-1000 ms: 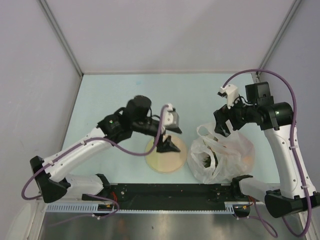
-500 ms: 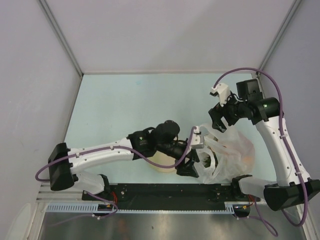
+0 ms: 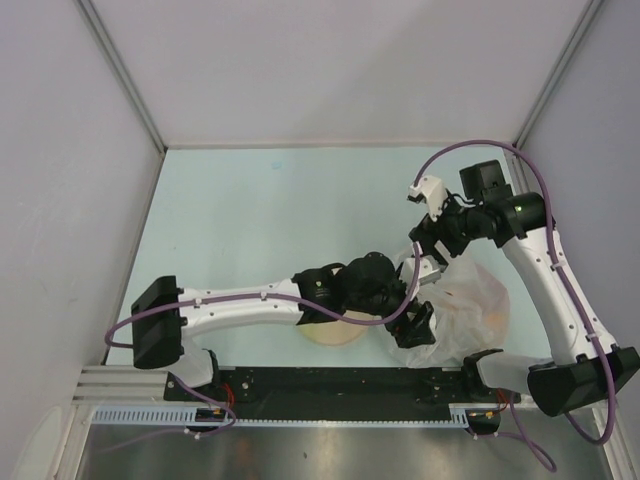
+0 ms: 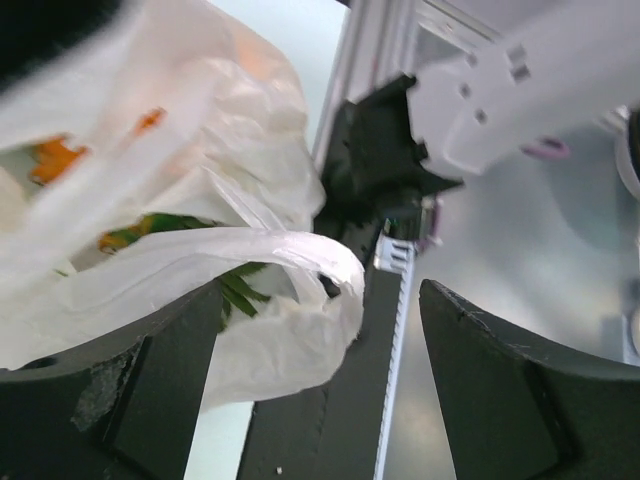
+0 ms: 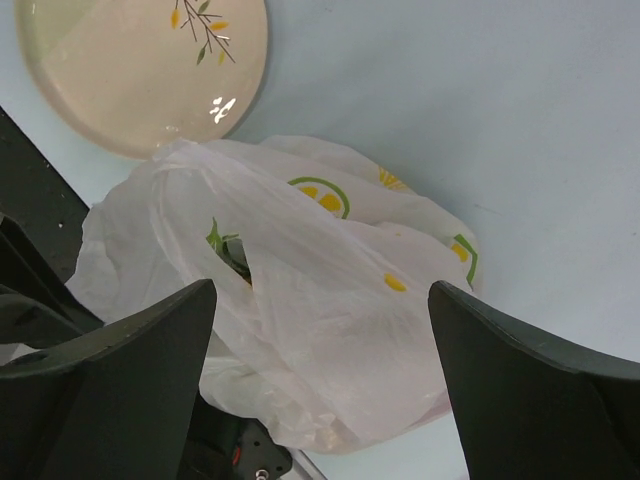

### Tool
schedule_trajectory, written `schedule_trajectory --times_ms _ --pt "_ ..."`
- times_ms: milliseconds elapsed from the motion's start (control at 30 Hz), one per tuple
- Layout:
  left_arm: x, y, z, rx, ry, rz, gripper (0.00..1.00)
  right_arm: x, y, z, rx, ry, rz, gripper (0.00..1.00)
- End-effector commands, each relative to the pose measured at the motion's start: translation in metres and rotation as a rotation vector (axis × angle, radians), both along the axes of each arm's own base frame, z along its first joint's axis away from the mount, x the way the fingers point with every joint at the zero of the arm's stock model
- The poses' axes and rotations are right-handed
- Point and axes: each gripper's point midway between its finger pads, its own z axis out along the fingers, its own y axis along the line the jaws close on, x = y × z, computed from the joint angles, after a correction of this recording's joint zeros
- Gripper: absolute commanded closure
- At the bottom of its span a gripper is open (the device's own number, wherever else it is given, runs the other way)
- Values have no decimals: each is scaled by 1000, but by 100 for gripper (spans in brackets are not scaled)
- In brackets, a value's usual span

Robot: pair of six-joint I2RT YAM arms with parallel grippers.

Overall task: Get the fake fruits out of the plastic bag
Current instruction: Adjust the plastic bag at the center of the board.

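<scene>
- The plastic bag (image 3: 465, 310) lies crumpled on the tabletop (image 3: 260, 210) at the near right, just beside the plate (image 3: 330, 335); the left arm hides most of that plate in the top view
- The left end effector (image 3: 415, 325) sits at the bag's near-left edge; its wrist view shows the jaws wide apart, with a rolled rim of the bag lying in the gap and against one finger (image 4: 150, 380); nothing is clamped
- The right end effector (image 3: 432, 255) hovers over the bag's far side, spread open and empty; in its wrist view the bag lies below, between the two fingers
- The fake fruits (image 5: 228, 252) are inside the bag, and the film hides nearly all of them; only green spiky leaves (image 4: 240, 288) show at the mouth
- Orange patches on the bag in the left wrist view are blurred; I cannot tell print from fruit
</scene>
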Motion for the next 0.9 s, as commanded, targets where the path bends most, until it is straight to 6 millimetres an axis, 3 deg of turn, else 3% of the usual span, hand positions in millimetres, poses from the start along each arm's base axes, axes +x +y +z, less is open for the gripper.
schedule_trajectory --times_ms 0,267,367,467,500,533,567,600,633,667,767,800,833,867 --pt "29 -15 18 -13 -22 160 15 7 -1 2 -4 -41 -7 7" --pt "32 -2 15 5 -67 167 23 20 20 -20 -22 3 90 7" --pt "32 -2 13 -14 -100 137 28 23 32 -28 -31 16 130 14" --pt "16 -10 21 -82 -106 9 38 31 34 -33 -59 18 137 38" --pt "12 -12 23 -99 -103 -31 42 34 34 -33 -65 13 136 56" --pt "0 -15 34 -164 -93 -126 49 38 36 -32 -67 12 136 64" --pt "-4 -16 34 -180 -108 -173 71 41 36 -32 -70 10 131 73" --pt "-6 -17 39 -197 -118 -202 82 45 37 -30 -67 2 127 89" --pt "-5 -16 42 -205 -143 -226 92 51 40 -26 -59 -1 117 95" --pt "-5 -14 47 -215 -154 -236 100 54 42 -24 -57 -3 108 100" --pt "-1 -6 60 -238 -210 -294 100 77 52 -9 -27 -31 75 100" --pt "7 -2 80 -271 -251 -289 100 83 55 -4 -21 -38 68 100" --pt "11 7 75 -227 -264 -295 100 95 60 16 3 -89 60 100" --pt "15 15 94 -254 -307 -302 100 105 65 13 6 -69 44 100"
